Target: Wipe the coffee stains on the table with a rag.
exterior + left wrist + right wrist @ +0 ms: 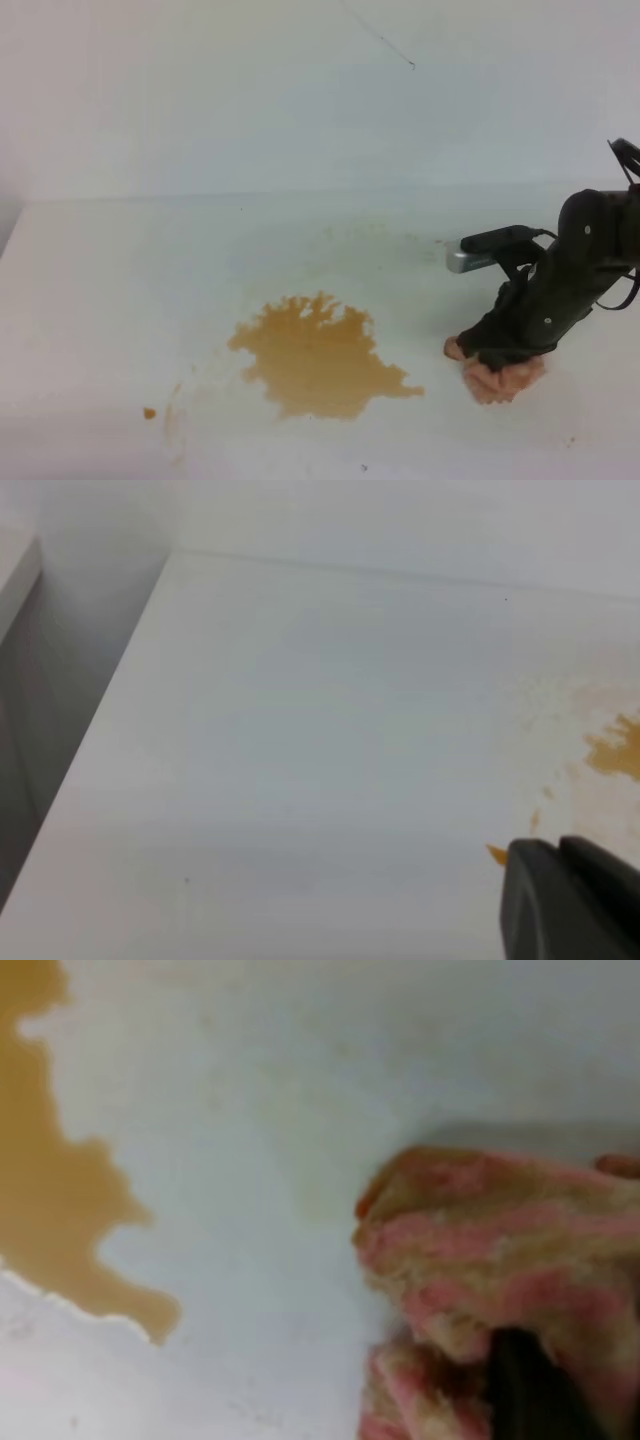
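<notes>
Exterior high view: right pincer (497,352) down on rag (497,378), near tabletop (120,300) front-right; can't tell if grip's firm yet. Left pincer (570,900) state unclear. Coffee stains (318,357) lie just left. Advice: clamp fully, keep cloth pressed flat, sweep left w/ steady pressure.

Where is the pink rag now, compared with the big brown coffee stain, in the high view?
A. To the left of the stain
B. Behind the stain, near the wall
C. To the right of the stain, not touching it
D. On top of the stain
C: the rag lies under the right hand, with bare white table between it and the stain.
</notes>
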Action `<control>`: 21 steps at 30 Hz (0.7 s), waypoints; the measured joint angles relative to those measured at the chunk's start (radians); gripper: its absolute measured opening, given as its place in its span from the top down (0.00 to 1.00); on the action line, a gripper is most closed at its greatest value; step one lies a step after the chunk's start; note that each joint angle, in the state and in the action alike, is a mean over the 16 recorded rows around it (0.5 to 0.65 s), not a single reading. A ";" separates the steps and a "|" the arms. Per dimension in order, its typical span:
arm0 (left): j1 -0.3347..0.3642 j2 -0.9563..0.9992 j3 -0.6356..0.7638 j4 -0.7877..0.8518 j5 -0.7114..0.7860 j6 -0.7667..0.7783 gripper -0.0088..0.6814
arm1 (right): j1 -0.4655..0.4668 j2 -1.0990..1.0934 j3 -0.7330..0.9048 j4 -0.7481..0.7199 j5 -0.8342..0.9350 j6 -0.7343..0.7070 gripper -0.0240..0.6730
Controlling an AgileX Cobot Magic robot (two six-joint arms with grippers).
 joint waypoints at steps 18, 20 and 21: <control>0.000 0.010 -0.005 0.000 0.003 0.000 0.99 | 0.123 0.085 -0.078 0.284 0.025 -0.209 0.91; 0.000 0.010 -0.005 0.000 0.003 0.000 0.99 | 0.142 0.107 -0.111 0.293 0.031 -0.208 0.91; 0.000 0.010 -0.005 0.000 0.003 0.000 0.99 | 0.152 0.119 -0.130 0.297 0.036 -0.208 0.91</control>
